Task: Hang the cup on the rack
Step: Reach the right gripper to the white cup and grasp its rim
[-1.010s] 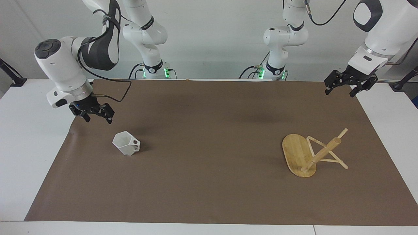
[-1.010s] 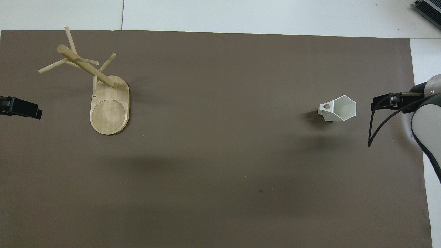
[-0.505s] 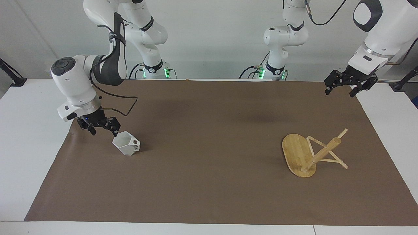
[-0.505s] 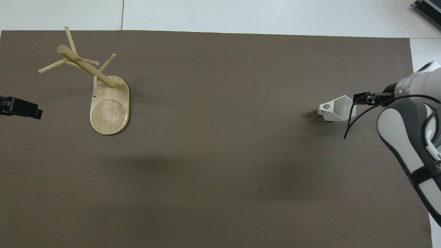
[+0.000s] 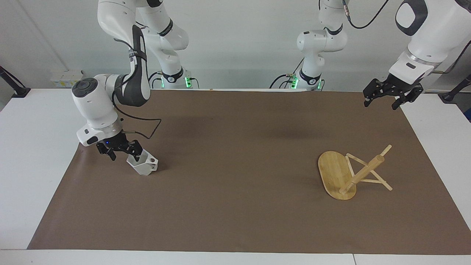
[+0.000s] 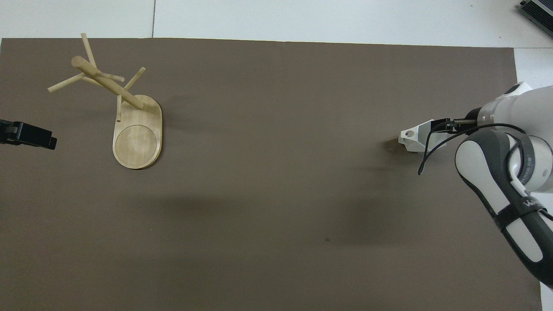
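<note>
The white cup (image 5: 144, 165) stands on the worktop at the right arm's end. The right gripper (image 5: 120, 152), fingers open, straddles its rim. Best to close squarely on the wall, leaving the handle free for the rack (image 5: 351, 172). The left gripper (image 5: 388, 95) waits open.

Facing cam high, across table (image 5: 22, 154); overhead cam looks steeply down; both share mat (image 5: 235, 165).
</note>
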You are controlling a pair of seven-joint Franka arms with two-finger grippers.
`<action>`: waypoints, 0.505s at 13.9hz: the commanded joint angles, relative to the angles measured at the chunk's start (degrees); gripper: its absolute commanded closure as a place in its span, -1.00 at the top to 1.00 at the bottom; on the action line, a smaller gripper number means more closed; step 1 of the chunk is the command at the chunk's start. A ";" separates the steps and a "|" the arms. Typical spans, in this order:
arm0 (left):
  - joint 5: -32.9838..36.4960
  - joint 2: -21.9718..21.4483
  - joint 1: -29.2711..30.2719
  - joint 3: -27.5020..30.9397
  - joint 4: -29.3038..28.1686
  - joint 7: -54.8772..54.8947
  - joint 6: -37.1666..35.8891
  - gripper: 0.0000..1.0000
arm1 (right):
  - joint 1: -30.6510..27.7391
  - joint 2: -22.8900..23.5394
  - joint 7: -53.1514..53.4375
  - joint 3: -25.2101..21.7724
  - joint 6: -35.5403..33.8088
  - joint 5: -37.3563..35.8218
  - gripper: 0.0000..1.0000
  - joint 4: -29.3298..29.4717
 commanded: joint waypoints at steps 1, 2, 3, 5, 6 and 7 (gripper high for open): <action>-0.38 -1.14 -0.32 0.14 -1.07 0.11 -0.11 1.00 | -0.26 0.06 -0.74 0.28 1.57 0.02 1.00 -1.19; -0.38 -1.40 -0.23 0.14 -1.42 0.02 -0.12 1.00 | -0.26 0.15 -0.74 0.28 1.57 -0.06 1.00 -1.19; -0.38 -1.49 -0.23 0.23 -1.86 -0.07 -0.03 1.00 | -0.26 0.15 -0.74 0.28 1.57 -0.06 1.00 -1.10; -0.38 -1.66 -0.23 0.23 -1.95 0.11 0.06 1.00 | -0.26 0.15 -0.65 0.46 1.31 -0.06 0.72 -0.93; -0.38 -1.93 -0.05 0.23 -2.82 0.11 0.06 1.00 | -0.26 0.24 -0.74 0.81 1.31 -0.06 0.54 -0.75; -0.38 -2.71 0.21 0.23 -4.05 0.11 0.67 1.00 | -0.26 0.32 -0.74 0.90 1.13 -0.06 0.41 -0.58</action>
